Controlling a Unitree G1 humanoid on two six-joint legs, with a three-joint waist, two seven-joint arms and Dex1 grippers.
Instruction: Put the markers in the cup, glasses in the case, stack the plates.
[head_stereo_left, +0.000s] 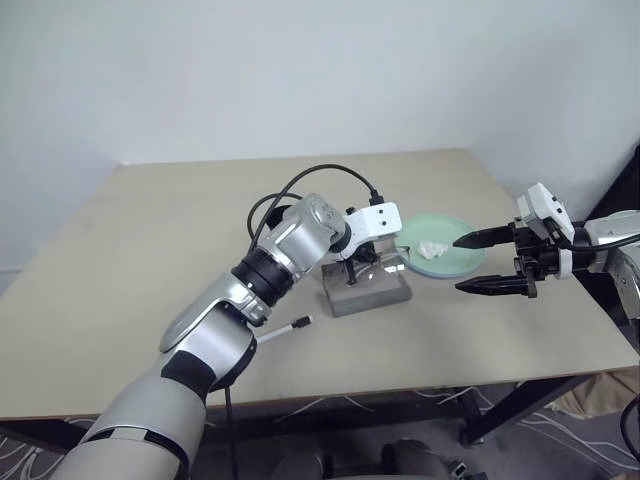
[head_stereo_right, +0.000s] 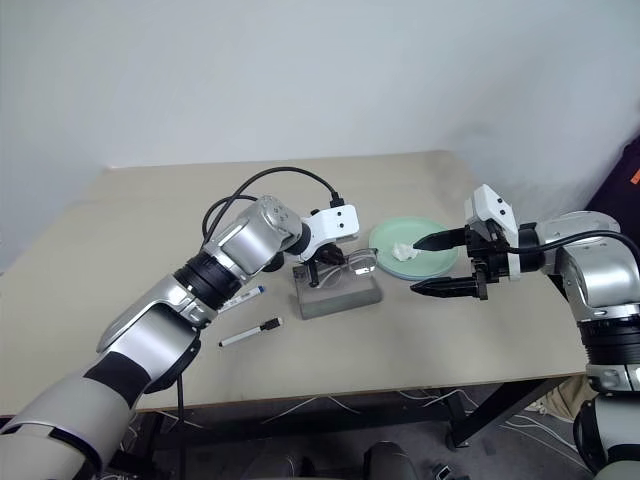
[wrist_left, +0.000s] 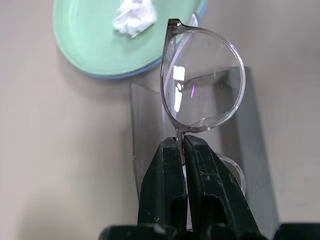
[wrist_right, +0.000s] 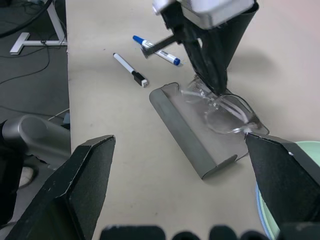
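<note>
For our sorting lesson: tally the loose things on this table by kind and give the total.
Markers: 2 (blue-capped, black-capped)
Plates: 2, stacked (green, blue)
Glasses: 1
Case: 1
Tissue: 1
Cup: 1
Total: 8

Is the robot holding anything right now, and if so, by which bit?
Yes. The left gripper pinches the glasses by the bridge between the lenses, above the open case. The right gripper is open and holds nothing.
</note>
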